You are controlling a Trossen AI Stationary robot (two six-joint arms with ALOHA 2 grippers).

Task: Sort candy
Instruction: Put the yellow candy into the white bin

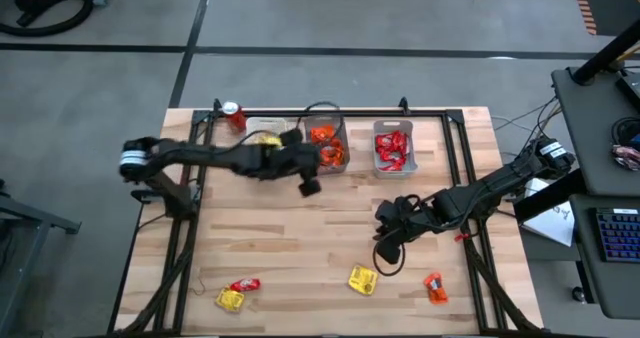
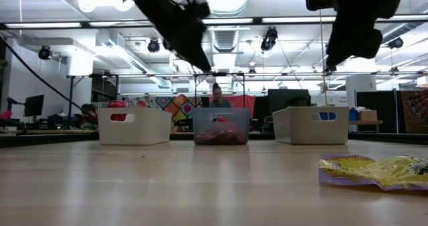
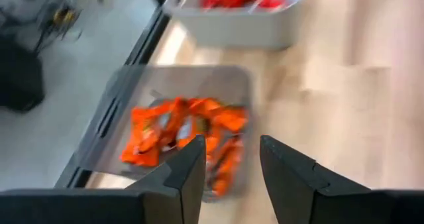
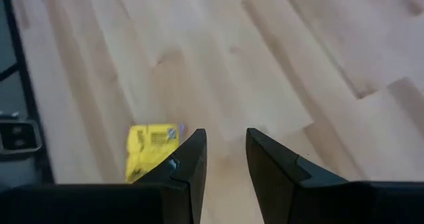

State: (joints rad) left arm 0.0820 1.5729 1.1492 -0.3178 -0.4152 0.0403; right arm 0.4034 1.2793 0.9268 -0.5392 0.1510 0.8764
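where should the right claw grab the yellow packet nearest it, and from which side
Probably from straight above, pinching across the narrower width of the small yellow shiny wrapped packet. It lies flat on the wooden table with bare wood all around, so no side approach would get under it. The right claw, open, hangs just behind it; the low view shows its wrapper crinkled, so a raised fold may catch best.

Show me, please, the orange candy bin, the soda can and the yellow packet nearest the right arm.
orange candy bin [image 3: 235, 91]: left wrist view, bare floor.
soda can [image 1: 234, 115]: high view, top.
yellow packet [image 1: 362, 280]: high view, wrapper middle.
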